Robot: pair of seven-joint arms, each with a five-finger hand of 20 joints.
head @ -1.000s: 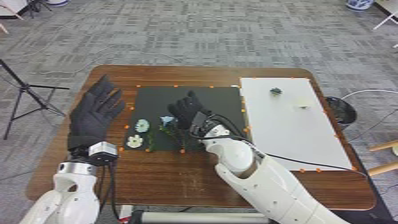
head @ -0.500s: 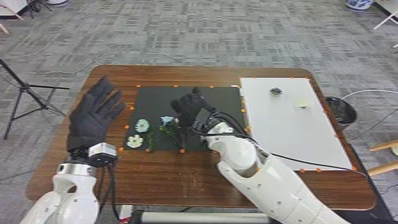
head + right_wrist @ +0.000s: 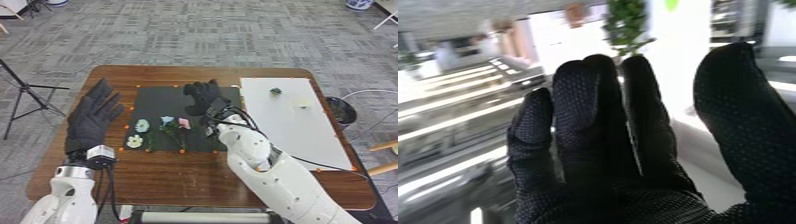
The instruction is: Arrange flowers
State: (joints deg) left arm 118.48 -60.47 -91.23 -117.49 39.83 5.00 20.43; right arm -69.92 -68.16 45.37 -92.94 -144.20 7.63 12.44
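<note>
R robot hand (image 3: 202,95), open & empty, has pulled off twd 1 o'clock, baring pink flower (image 3: 184,123) nr mat (image 3: 160,102) ctr, apparently set; L robot hand (image 3: 91,120), open, empty, at 9 o'clock. Dark bloom (image 3: 276,91), 2 o'clock, maybe next.

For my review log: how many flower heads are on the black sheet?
4 on the black sheet: a pale blue-green flower at left, a white flower below it, a blue flower and, rightmost, a pink flower. The right hand may hide more.
</note>
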